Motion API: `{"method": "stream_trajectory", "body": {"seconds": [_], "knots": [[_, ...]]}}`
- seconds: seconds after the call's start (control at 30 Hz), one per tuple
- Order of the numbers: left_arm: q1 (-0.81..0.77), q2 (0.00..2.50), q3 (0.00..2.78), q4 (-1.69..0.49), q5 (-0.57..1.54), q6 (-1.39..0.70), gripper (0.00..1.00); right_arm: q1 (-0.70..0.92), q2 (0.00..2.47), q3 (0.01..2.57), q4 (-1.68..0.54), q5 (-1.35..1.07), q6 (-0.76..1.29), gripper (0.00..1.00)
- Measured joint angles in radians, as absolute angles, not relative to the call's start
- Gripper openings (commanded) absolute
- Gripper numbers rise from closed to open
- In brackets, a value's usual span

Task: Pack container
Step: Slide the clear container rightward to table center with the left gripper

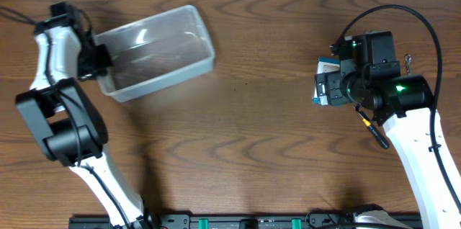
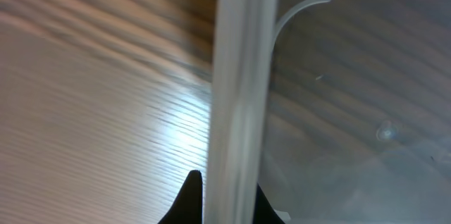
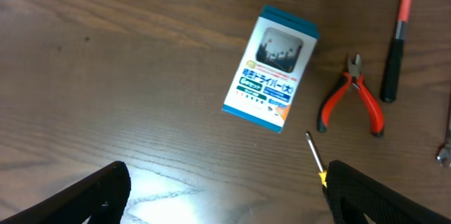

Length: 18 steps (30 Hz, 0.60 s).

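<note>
Zero items sit inside the clear colourless rectangular plastic container [image 1: 164, 81]; its floor shows only wood grain through the plastic, so packing has not started as far as the pictures show.

The left gripper [image 1: 97, 60] is at the tub's short end. In the left wrist view the thick rim [image 2: 239, 97] runs straight up between the two black fingertips [image 2: 189, 197], one outside the wall and one inside, and both look pressed onto it. I judge it clamped on the rim.

The right gripper [image 3: 225, 199] hangs over the brown wooden table [image 3: 106, 76] with its fingers wide apart and nothing between them. It is well away from the tub.

All loose items are on that side:
- The small blue-and-white cardboard box [image 3: 271, 69] lies flat, ahead of the gap between the fingers.
- The thin screwdriver with a black handle and a yellow collar [image 3: 315, 155] lies just beside one finger.
- The red-handled pliers [image 3: 352, 101] are ahead of that same finger.
- The hammer with a black-and-red handle [image 3: 398, 41] is beyond the pliers.

Left to do, in my judgement: everything, meaning each pick, carry and drop into the tub.

Writing: the box front has Japanese print in blue bands, a product photo on top and an orange corner. It is too small to read reliably and no brand is legible. No other labels are seen.
</note>
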<state>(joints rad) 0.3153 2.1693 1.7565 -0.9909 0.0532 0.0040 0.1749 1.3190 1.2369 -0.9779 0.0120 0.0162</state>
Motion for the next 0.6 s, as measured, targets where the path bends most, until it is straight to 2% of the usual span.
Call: {"method": "stream_trajectory", "body": {"seconds": [0.6], "knots": [[-0.109,2.166,1.757,-1.116,0.063,0.009,0.06,0.105,1.319,1.237,-0.997,0.008,0.08,0.95]]}}
